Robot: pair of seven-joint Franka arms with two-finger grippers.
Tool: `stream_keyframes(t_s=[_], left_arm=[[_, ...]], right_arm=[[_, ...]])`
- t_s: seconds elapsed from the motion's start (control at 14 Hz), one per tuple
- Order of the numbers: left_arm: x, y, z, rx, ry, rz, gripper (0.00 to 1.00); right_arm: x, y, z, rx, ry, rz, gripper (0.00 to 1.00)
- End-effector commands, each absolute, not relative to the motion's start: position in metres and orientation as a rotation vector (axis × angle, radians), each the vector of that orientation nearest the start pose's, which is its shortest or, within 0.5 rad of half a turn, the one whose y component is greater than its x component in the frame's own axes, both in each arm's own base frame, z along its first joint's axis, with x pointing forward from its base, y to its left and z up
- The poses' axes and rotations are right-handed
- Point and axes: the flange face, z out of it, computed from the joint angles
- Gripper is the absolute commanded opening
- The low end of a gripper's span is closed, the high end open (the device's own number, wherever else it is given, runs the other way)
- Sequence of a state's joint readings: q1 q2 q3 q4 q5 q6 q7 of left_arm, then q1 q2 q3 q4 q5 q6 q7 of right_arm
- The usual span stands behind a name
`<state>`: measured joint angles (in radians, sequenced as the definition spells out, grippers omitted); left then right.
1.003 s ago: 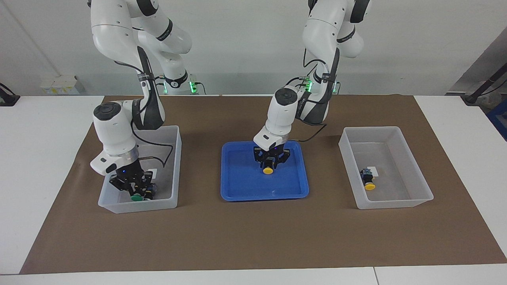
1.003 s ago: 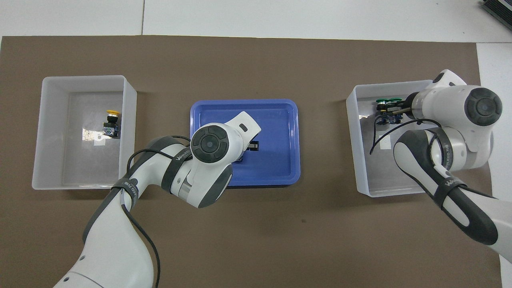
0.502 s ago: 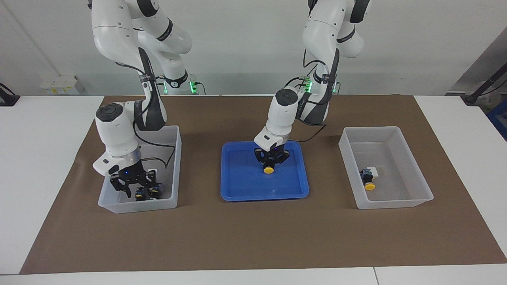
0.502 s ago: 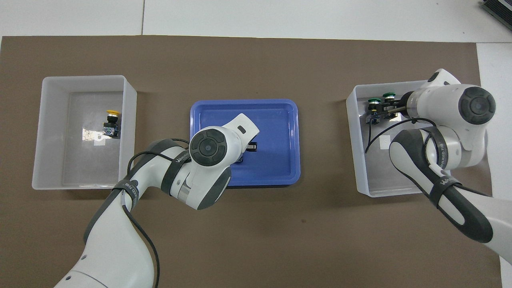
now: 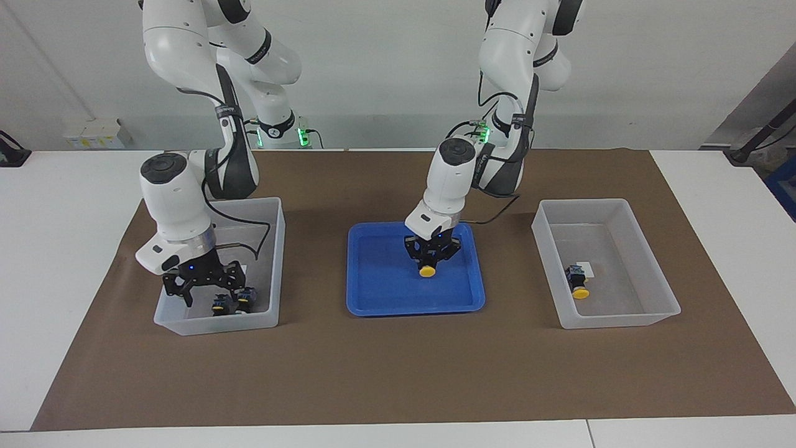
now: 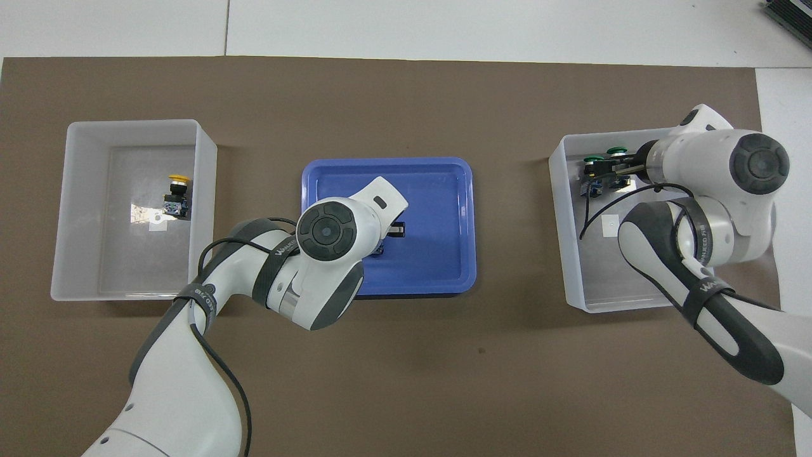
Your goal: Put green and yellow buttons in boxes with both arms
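Yellow button (image 5: 426,271) is clamped in the left gripper (image 5: 431,254) over the blue tray (image 5: 385,298). Right gripper (image 5: 202,283) hangs spread apart above two green buttons (image 6: 601,160) in its box (image 5: 273,249); another yellow button (image 5: 579,283) sits in the second box (image 5: 653,274).

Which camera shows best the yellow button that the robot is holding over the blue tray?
The facing view: the yellow button shows plainly in the left gripper over the blue tray. In the overhead view the left arm's wrist hides that button.

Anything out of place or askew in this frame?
Nothing stands out. Two green buttons lie in the box under the open right gripper; the left gripper holds a yellow button over the blue tray.
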<state>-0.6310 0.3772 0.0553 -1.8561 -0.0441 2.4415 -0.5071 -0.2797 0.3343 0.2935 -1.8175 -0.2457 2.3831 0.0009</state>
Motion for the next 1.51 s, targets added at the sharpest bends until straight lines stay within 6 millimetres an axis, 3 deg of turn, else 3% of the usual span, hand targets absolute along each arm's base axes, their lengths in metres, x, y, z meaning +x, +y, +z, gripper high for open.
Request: stream_keyframes(t_s=[0.0, 0.07, 0.22, 0.36, 0.5, 0.65, 0.93, 1.0, 1.15, 1.43], left_arm=[[0.576, -0.333, 0.386, -3.247, -0.018, -0.241, 0.00], [0.590, -0.317, 0.403, -3.241, -0.055, -0.233, 0.00], [0.620, -0.268, 0.432, -3.223, -0.120, -0.210, 0.00], [0.642, -0.212, 0.448, -3.208, -0.092, -0.168, 0.00], [0.653, -0.162, 0.464, -3.193, -0.018, -0.134, 0.00], [0.661, -0.109, 0.466, -3.184, 0.026, -0.112, 0.00], [0.657, -0.014, 0.455, -3.172, 0.105, -0.071, 0.00], [0.654, 0.001, 0.449, -3.171, 0.131, -0.070, 0.00], [0.644, 0.024, 0.435, -3.166, 0.104, -0.110, 0.00], [0.613, 0.052, 0.380, -3.158, 0.023, -0.161, 0.00]], right_arm=[[0.657, 0.008, 0.438, -3.210, -0.185, -0.331, 1.00], [0.656, 0.015, 0.451, -3.215, -0.169, -0.298, 1.00], [0.649, 0.042, 0.472, -3.204, -0.122, -0.271, 1.00], [0.640, 0.063, 0.484, -3.197, -0.051, -0.250, 1.00], [0.632, 0.071, 0.498, -3.207, -0.058, -0.246, 1.00], [0.625, 0.070, 0.513, -3.220, -0.053, -0.243, 1.00], [0.620, 0.070, 0.550, -3.234, -0.037, -0.237, 1.00], [0.620, 0.064, 0.555, -3.235, -0.025, -0.232, 1.00], [0.617, 0.070, 0.565, -3.169, -0.001, -0.230, 1.00], [0.605, 0.065, 0.583, -3.174, 0.030, -0.226, 1.00]])
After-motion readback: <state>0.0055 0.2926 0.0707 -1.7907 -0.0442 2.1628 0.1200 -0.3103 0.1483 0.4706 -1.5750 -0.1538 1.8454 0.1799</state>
